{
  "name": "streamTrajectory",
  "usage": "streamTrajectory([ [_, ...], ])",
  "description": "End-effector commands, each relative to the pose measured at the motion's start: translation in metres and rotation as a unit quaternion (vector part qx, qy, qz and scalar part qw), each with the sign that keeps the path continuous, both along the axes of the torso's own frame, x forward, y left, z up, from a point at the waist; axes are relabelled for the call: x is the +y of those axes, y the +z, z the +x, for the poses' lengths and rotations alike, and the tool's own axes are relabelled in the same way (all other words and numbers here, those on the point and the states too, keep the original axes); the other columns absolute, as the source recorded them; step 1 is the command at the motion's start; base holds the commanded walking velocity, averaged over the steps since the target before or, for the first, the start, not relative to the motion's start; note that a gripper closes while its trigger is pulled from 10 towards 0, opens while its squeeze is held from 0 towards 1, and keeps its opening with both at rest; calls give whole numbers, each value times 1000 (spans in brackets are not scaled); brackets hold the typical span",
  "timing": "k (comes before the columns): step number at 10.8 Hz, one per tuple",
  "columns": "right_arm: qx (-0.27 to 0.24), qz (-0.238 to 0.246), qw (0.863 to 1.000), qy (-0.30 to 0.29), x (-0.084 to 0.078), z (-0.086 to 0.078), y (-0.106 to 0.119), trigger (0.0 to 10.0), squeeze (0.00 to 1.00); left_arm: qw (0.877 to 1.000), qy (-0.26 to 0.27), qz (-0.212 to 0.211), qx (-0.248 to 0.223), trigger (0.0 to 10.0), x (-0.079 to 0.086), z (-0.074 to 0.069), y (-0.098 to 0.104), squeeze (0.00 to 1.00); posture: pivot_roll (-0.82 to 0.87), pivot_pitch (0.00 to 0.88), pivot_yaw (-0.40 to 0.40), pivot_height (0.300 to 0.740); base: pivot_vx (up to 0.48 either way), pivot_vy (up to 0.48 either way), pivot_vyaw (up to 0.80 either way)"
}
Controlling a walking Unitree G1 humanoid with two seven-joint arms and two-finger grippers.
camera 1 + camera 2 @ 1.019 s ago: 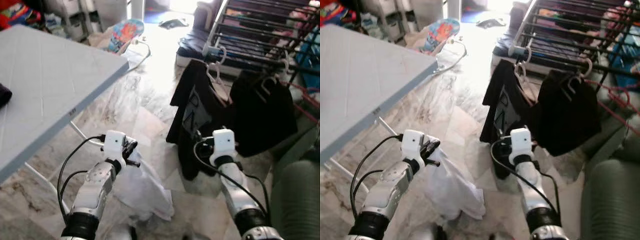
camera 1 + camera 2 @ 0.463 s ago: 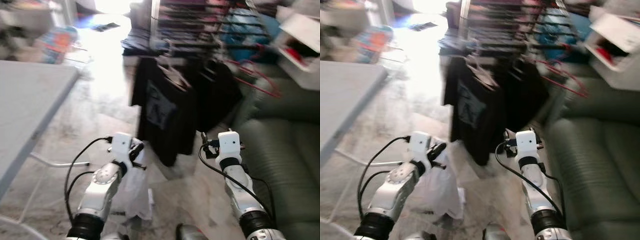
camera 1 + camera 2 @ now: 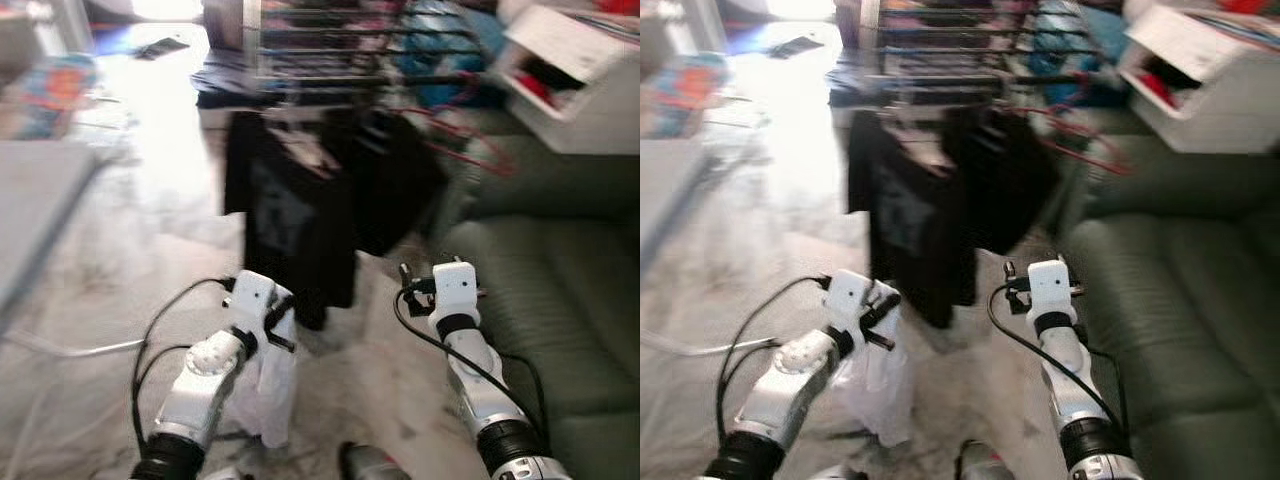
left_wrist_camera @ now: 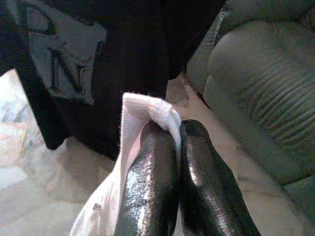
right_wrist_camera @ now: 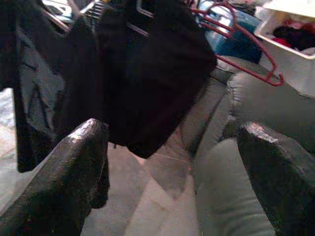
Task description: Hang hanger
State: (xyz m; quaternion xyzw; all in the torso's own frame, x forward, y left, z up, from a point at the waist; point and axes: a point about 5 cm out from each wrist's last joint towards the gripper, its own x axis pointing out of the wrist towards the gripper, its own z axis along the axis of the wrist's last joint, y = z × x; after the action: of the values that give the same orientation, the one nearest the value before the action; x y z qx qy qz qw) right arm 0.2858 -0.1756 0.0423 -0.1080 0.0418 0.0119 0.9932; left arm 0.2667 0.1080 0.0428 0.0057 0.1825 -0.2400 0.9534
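My left gripper (image 3: 272,318) is shut on the top edge of a white garment (image 3: 268,392) that hangs down toward the floor; the left wrist view shows the white cloth (image 4: 147,109) pinched between the two fingers (image 4: 152,167). My right gripper (image 3: 410,282) is held out in front, open and holding nothing, its fingers (image 5: 74,167) spread wide. Ahead stands a drying rack (image 3: 350,45) with two black shirts (image 3: 290,225) hanging from its front rail on hangers. A bare red hanger (image 5: 236,39) hangs from the rack to the right of the shirts.
A dark green sofa (image 3: 545,290) runs along the right, close to my right arm. A white box (image 3: 585,85) sits above it. A grey table's edge (image 3: 30,215) is at the far left. Marble floor (image 3: 150,240) lies between table and rack.
The camera has swung right: the table has slid out to the left, and the rack and sofa are now ahead. Both arms keep their pose, the left still holding the white garment.
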Motion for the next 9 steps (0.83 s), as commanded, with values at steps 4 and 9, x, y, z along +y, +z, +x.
streamTrajectory([
  [4,-3,1,1000,-2,1,4,2,10000,0,1000,-13,-21,-17,10000,-7,5,11,0,-36,0,-4,740,0,176,-800],
  [9,-2,-3,1000,-3,1,5,3,10000,0,999,-9,-26,-18,10000,-9,7,12,0,-37,0,-6,740,0,431,-800],
])
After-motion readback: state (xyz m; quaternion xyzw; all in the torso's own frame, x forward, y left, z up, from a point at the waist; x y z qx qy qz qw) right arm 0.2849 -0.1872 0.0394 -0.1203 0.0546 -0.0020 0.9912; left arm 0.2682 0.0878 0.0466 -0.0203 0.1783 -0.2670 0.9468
